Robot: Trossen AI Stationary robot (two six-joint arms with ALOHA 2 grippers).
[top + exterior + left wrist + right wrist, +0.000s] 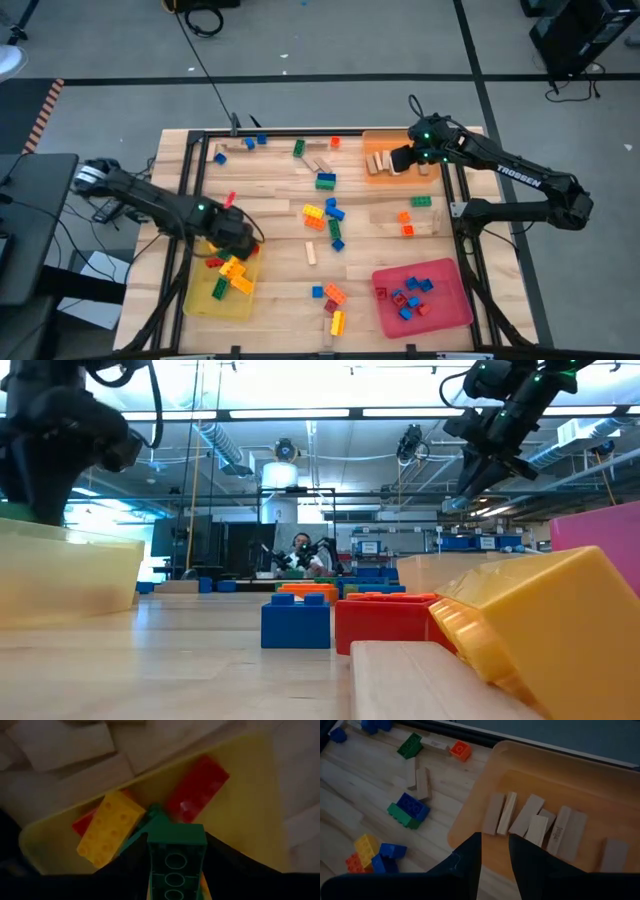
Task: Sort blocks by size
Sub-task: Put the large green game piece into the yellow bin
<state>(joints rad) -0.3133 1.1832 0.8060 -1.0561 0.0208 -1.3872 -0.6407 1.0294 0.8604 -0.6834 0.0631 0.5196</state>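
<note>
Green plastic brick point(176, 857), long and studded, sits between the left gripper's point(175, 870) dark fingers, right over the flat yellow tray point(250, 795). Poised above a yellow studded brick point(110, 827) and a red studded brick point(197, 782) already lying in that tray. Looks like a drop about to happen, grip on the green one seemingly loosening. Hovers over the orange tray point(600, 785) on the far side, the right gripper point(495, 855), fingers narrow, nothing between them, tan wooden slabs point(535, 820) lined up beneath. Scattered across the wooden table point(280, 215), plenty more loose bricks of mixed colours point(325, 215), still unsorted; small ones gathered in the pink-red tray point(440, 305).

Risk from here: landing on the yellow brick's edge and bouncing or tipping out over the low rim. Could also snag on one finger and swing sideways, missing the tray.
</note>
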